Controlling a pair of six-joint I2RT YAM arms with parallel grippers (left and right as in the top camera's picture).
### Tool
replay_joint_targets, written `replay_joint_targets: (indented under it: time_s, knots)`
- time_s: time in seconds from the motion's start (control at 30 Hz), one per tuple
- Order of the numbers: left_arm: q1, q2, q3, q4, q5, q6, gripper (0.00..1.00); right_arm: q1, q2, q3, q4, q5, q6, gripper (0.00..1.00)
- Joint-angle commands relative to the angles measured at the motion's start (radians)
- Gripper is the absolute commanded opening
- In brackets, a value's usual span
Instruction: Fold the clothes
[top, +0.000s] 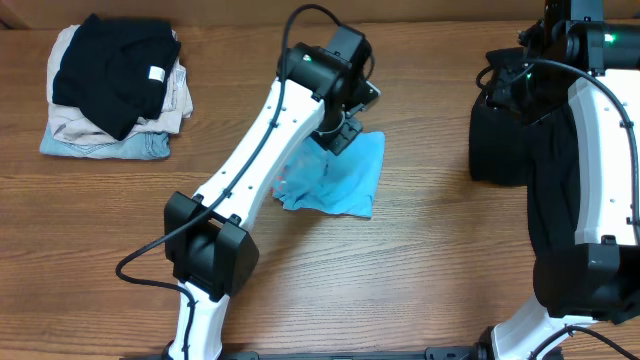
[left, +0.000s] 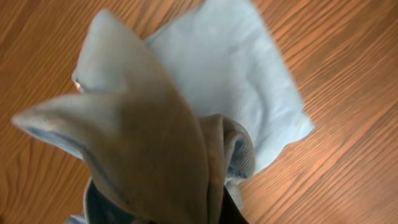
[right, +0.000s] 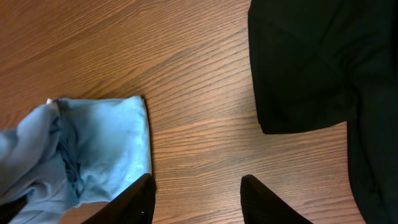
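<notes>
The bench (top: 420, 270) shows open wood along its near edge. The black garment (top: 497, 145) sprawls by the right edge, apart from the light blue T-shirt (top: 345, 180) mid-bench. One shirt edge rises bunched into the left gripper (top: 340, 135), jaws clamped on it. The right gripper (right: 196, 208) hovers over bare wood between them, jaws wide, holding nothing.

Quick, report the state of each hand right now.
Left hand: closed on the crumpled light blue T-shirt, with fabric bunched over it.
Right hand: open, holding nothing.
</notes>
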Motion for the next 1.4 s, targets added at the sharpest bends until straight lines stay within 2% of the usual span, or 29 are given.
replay_joint_targets:
  time_s: [0.0, 0.03, 0.1, 0.17, 0.27, 0.43, 0.7, 0.87, 0.93, 1.07, 1.37]
  knots:
    - [-0.045, -0.003, 0.024, 0.038, 0.088, -0.012, 0.42, -0.001, -0.025, 0.021, 0.001, -0.008, -0.009, 0.48]
    - [-0.053, -0.003, 0.024, 0.048, 0.118, -0.011, 0.54, -0.001, -0.025, 0.021, 0.0, -0.008, -0.012, 0.48]
    - [-0.066, -0.003, 0.024, 0.068, 0.17, -0.007, 0.85, -0.001, -0.025, 0.021, 0.001, -0.008, -0.012, 0.48]
    - [-0.073, -0.003, 0.024, 0.089, 0.2, -0.008, 1.0, -0.002, -0.025, 0.021, 0.0, -0.008, -0.013, 0.49]
    - [-0.074, -0.003, 0.024, 0.12, 0.211, -0.012, 1.0, -0.002, -0.025, 0.021, 0.001, -0.008, -0.013, 0.49]
    - [-0.037, -0.005, 0.034, 0.157, 0.194, -0.087, 1.0, -0.002, -0.025, 0.021, 0.002, -0.008, -0.013, 0.49]
    - [0.145, -0.007, 0.096, 0.146, 0.127, -0.263, 1.0, 0.05, -0.015, 0.019, 0.034, -0.1, -0.045, 0.52]
    - [0.299, -0.006, 0.093, 0.121, 0.128, -0.293, 1.0, 0.222, 0.011, -0.023, 0.142, -0.106, -0.04, 0.52]
    - [0.368, -0.006, 0.093, 0.107, 0.127, -0.293, 1.0, 0.346, 0.05, -0.031, 0.228, -0.095, -0.03, 0.53]
    - [0.447, -0.006, 0.093, 0.087, 0.123, -0.283, 1.0, 0.502, 0.14, -0.031, 0.321, 0.002, 0.042, 0.54]
    - [0.568, -0.004, 0.093, 0.077, 0.124, -0.284, 1.0, 0.691, 0.346, -0.031, 0.432, 0.089, 0.069, 0.59]
